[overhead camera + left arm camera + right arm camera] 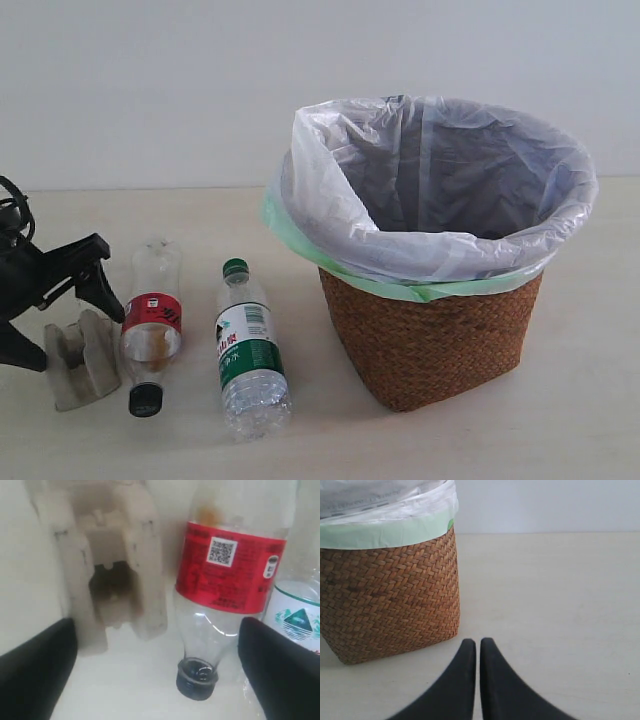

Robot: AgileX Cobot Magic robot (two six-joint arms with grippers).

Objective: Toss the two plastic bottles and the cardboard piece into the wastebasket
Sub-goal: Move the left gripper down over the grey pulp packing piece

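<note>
Hovering jaws-apart over the cardboard (120, 555) and red bottle (230, 570), which lie side by side left of the basket (430, 340), the left tool (155, 645) could not pinch both at once because together they are wider than its jaw gap.

Brown woven wastebasket (430, 345), red-labelled bottle (152, 322), green-labelled bottle (249, 352), beige cardboard piece (88, 362)

The black, two-fingered left gripper (156, 630) hovers low, jaws spread wide; the black right gripper (478, 643) is closed (curved tips almost touching).
</note>
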